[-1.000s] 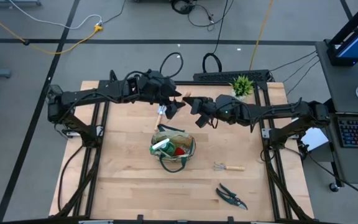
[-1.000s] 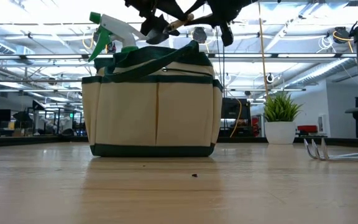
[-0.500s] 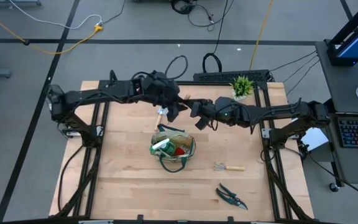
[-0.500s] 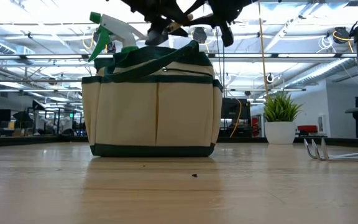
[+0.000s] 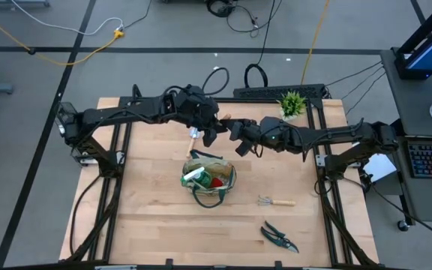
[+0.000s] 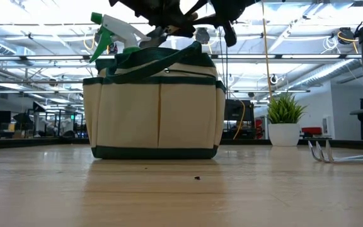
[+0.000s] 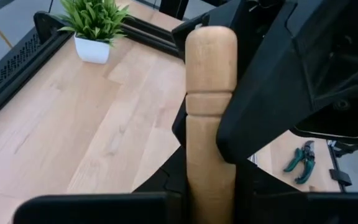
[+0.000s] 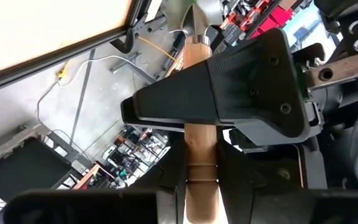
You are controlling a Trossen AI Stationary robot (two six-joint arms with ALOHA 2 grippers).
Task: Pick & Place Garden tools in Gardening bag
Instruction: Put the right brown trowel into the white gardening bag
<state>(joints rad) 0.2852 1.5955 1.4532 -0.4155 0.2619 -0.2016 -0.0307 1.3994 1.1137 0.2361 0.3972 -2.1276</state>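
A wooden-handled hand tool (image 5: 198,133) hangs in the air over the table's far middle, held between both grippers. My left gripper (image 5: 210,129) is shut on its handle, coming from the left. My right gripper (image 5: 236,135) is shut on the same handle from the right. The khaki gardening bag (image 5: 209,181) stands upright on its base just nearer than them, with a green-and-white spray bottle (image 6: 109,30) and a red item (image 5: 217,181) sticking out of it. A small rake (image 5: 276,201) and dark pruning shears (image 5: 279,236) lie flat on the table. My left gripper pinches the wooden handle (image 7: 207,162) between its two fingers, on the part toward the metal end. The handle's rounded free end (image 7: 211,43) sticks out beyond the fingers. The tool is clear of the table and of the bag. My right gripper pinches the handle (image 8: 201,186) between its two fingers, close to the grooved free end. The fingers come level from the table's right. The metal end (image 8: 194,15) points away from it, past my left gripper's finger (image 8: 229,87), which lies across the handle.
A small potted green plant (image 5: 292,103) stands at the table's far right edge. The rake and shears lie right of and nearer than the bag. Bare wooden table (image 5: 148,217) stretches left of the bag and along the near edge.
My left gripper has moved a little toward my right gripper and down, and its fingers have shut on the tool's handle. My right gripper has kept still, holding the tool in place.
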